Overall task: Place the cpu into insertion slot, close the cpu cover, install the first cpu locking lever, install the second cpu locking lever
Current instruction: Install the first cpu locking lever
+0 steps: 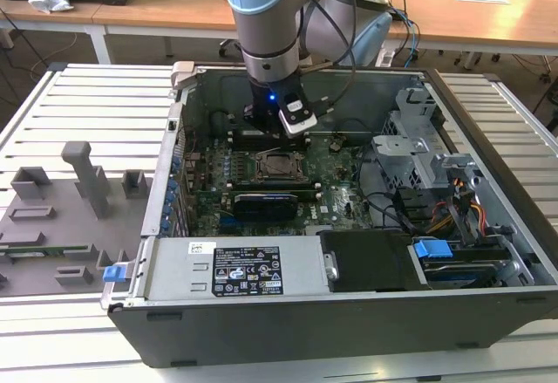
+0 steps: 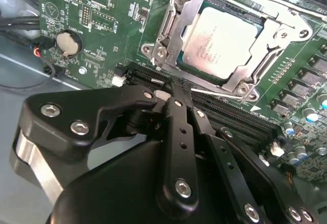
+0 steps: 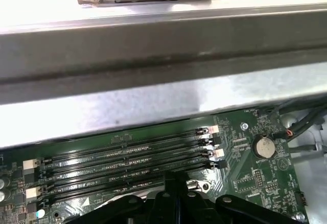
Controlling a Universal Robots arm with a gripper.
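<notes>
The cpu [image 2: 223,39] lies pale and flat in the insertion slot [image 1: 279,166] on the green board. The silvery cpu cover [image 2: 176,27] is folded down around it, its window framing the chip. A thin wire locking lever [image 2: 217,93] runs along the socket edge nearest my gripper, and another [image 2: 245,2] runs along the far edge. My gripper [image 2: 173,89] is shut, with its tips just beside the socket corner and the near lever's end, over the black memory slots [image 3: 127,152]. In the exterior view the gripper [image 1: 270,130] hangs just behind the socket.
The board sits deep in an open computer case [image 1: 488,182] with metal walls all round. A coin battery [image 2: 68,42] and black cables [image 2: 20,27] lie to one side. A drive cage [image 1: 410,134] and a grey power supply [image 1: 248,270] crowd the case.
</notes>
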